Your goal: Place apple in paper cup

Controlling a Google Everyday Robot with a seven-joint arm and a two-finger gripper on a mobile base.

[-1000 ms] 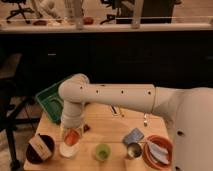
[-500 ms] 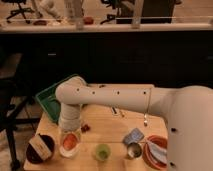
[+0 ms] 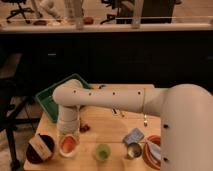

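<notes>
The paper cup (image 3: pixel 60 148) stands white and wide-mouthed near the table's front left edge. The apple (image 3: pixel 67 144), a red-orange ball, shows inside the cup's mouth. My gripper (image 3: pixel 68 134) slants down from the white arm, right over the cup and at the apple. The wrist blocks the view of whether the apple is still gripped.
A green cup (image 3: pixel 102 151) and a small metal cup (image 3: pixel 133 150) stand to the right of the paper cup. Dark grapes (image 3: pixel 85 128) lie just behind it. A green tray (image 3: pixel 49 98) is at the back left, a dark bowl (image 3: pixel 41 148) at the front left, and an orange plate (image 3: pixel 152 152) at the right.
The gripper came down and slightly left with the apple, from above the paper cup to its mouth. Over the last half second it barely moved.
</notes>
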